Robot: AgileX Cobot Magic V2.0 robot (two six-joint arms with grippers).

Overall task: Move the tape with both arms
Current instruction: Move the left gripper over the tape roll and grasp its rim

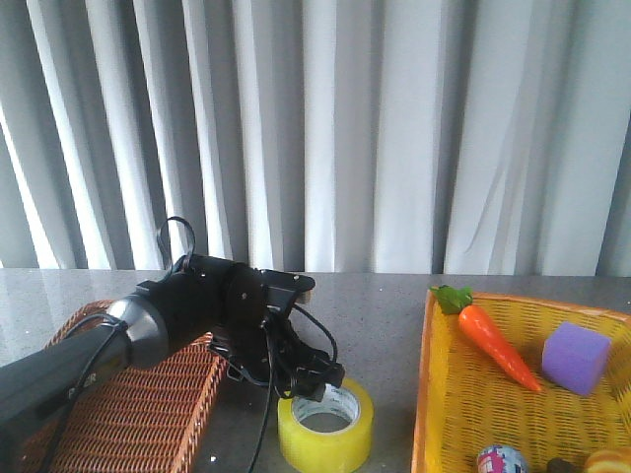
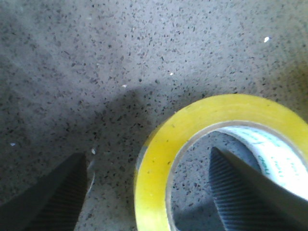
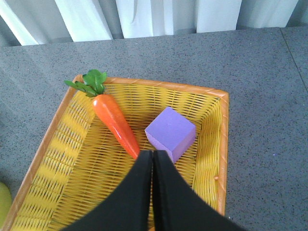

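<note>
L fingers [image 2: 149,192] astride tape [image 2: 159,159] wall

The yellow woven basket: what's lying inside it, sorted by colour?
Orange: 1, plastic carrot with green leaves
Purple: 1, foam cube
Multicoloured: 1, small patterned ball
Two more things at the basket's bottom edge are cut off, so uncounted.
Total: 3
</note>
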